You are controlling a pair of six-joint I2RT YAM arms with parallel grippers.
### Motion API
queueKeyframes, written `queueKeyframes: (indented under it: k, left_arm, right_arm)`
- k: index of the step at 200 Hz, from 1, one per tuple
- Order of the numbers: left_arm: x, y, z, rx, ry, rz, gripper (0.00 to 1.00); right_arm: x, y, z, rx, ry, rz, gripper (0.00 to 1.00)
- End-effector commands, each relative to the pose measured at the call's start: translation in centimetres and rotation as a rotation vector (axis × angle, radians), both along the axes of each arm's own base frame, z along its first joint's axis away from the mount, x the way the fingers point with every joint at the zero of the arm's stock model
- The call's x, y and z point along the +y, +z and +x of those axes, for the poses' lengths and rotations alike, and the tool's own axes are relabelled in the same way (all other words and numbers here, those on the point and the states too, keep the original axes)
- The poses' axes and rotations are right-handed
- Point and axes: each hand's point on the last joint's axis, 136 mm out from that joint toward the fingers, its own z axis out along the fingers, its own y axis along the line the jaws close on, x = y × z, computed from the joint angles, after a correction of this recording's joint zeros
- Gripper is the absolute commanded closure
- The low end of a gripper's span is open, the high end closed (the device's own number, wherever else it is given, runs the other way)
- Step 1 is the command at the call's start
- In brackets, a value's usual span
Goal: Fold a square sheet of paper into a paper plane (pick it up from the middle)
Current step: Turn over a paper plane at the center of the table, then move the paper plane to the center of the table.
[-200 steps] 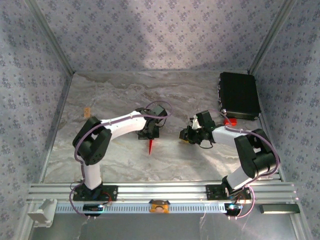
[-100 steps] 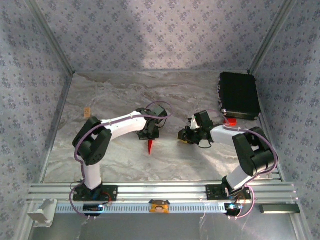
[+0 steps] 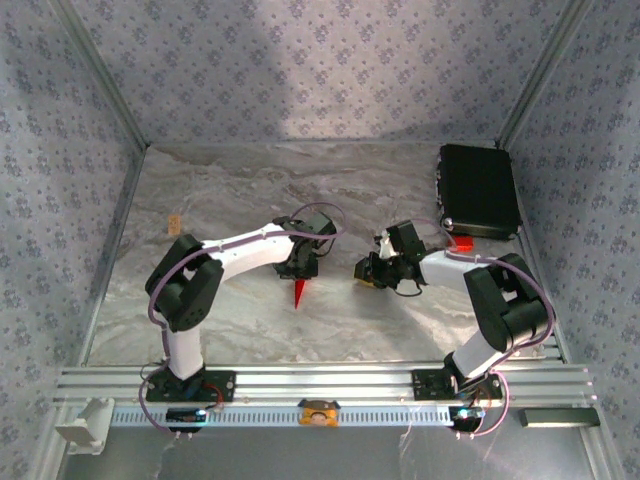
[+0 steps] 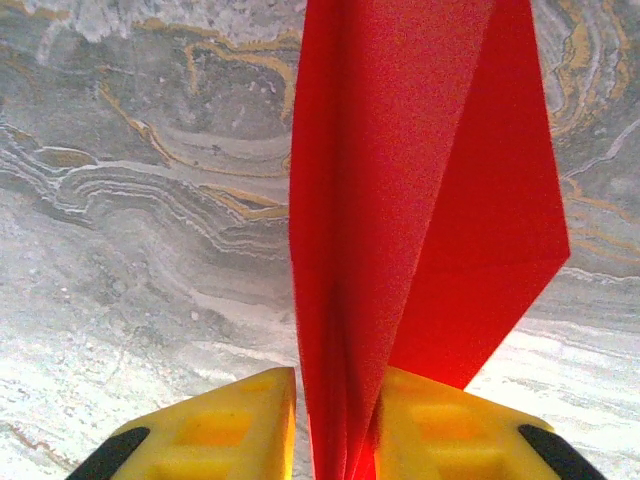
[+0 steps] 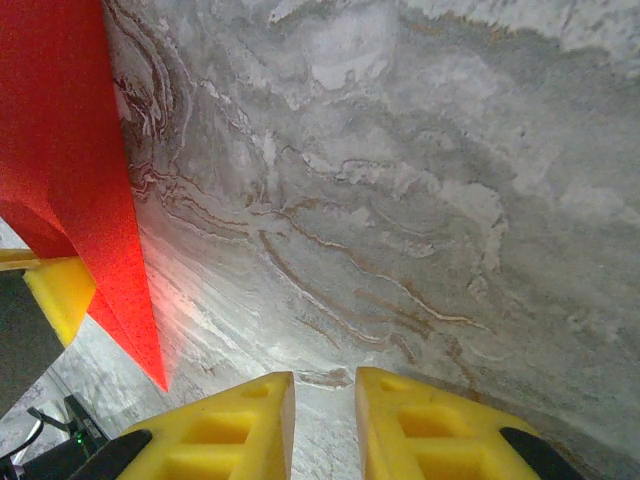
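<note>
The paper plane is a slim bright red dart pointing toward the near edge of the marble table. My left gripper stands over its rear end. In the left wrist view the folded dart runs up between the yellow fingers. The right pad touches it and a thin gap shows at the left pad, so the left gripper is slightly open around it. My right gripper hovers low to the right of the dart. In its wrist view the right gripper is a little open on bare table, with the dart at left.
A black case lies at the back right, with a small chunky red piece at its near edge. A small tan object sits near the left wall. Patterned walls close in three sides, and an aluminium rail runs along the front.
The left jaws have spread slightly around the plane. The right gripper has crept a little left toward it. The dart has barely moved.
</note>
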Motion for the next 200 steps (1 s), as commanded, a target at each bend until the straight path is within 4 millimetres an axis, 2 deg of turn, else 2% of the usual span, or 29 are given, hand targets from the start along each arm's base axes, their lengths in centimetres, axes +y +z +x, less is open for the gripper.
queueKeyframes:
  k: [1,59,93,200]
  left_arm:
    - [0.4,1.5,0.1,-0.041,0.006,0.012,0.73]
    - [0.2,2.5,0.2,-0.084,-0.005,0.012,0.69]
    - [-0.7,3.3,0.2,-0.119,-0.030,-0.040,0.64]
    - [-0.9,1.4,-0.1,-0.072,-0.040,-0.029,0.69]
  right_arm:
    - [0.5,0.4,0.5,-0.010,0.008,0.005,0.75]
    - [0.7,0.2,0.5,-0.002,0.014,0.003,0.75]
    - [0.7,0.1,0.5,-0.002,0.014,0.001,0.75]
    - [0.8,0.1,0.5,0.000,0.015,-0.004,0.75]
